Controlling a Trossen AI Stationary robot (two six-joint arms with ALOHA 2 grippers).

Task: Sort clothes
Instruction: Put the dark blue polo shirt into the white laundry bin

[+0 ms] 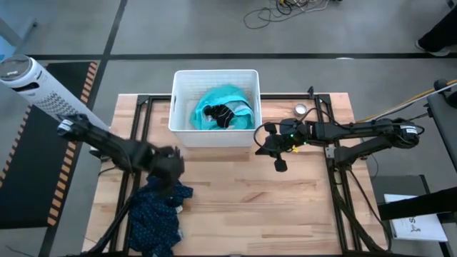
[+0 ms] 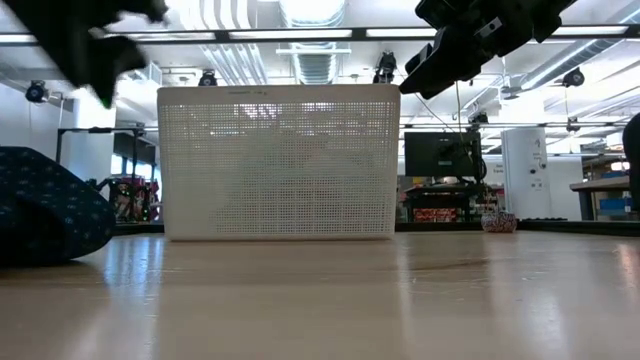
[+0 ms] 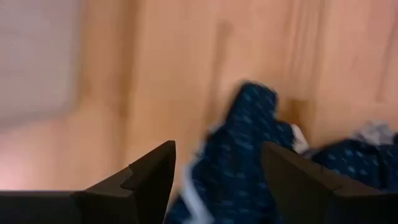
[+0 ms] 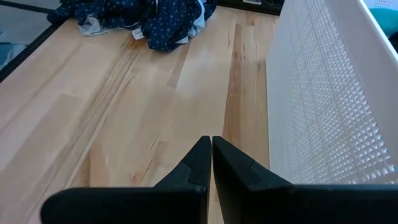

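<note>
A dark navy patterned garment (image 1: 157, 214) lies crumpled on the table's near left part; it also shows in the left wrist view (image 3: 249, 155), the right wrist view (image 4: 149, 18) and the low view (image 2: 45, 215). A teal garment (image 1: 221, 103) with a small dark piece (image 1: 221, 114) on it lies in the white basket (image 1: 178, 107). My left gripper (image 3: 217, 171) is open and empty, above the navy garment's far end (image 1: 168, 168). My right gripper (image 4: 210, 155) is shut and empty, raised just right of the basket's near right corner (image 1: 275, 143).
The white perforated basket (image 2: 280, 160) stands at the table's far middle. A small roll of tape (image 1: 301, 110) lies to its right. Bare wood (image 1: 257, 207) lies across the near middle and right. A white cylinder (image 1: 32, 86) stands off the table's far left corner.
</note>
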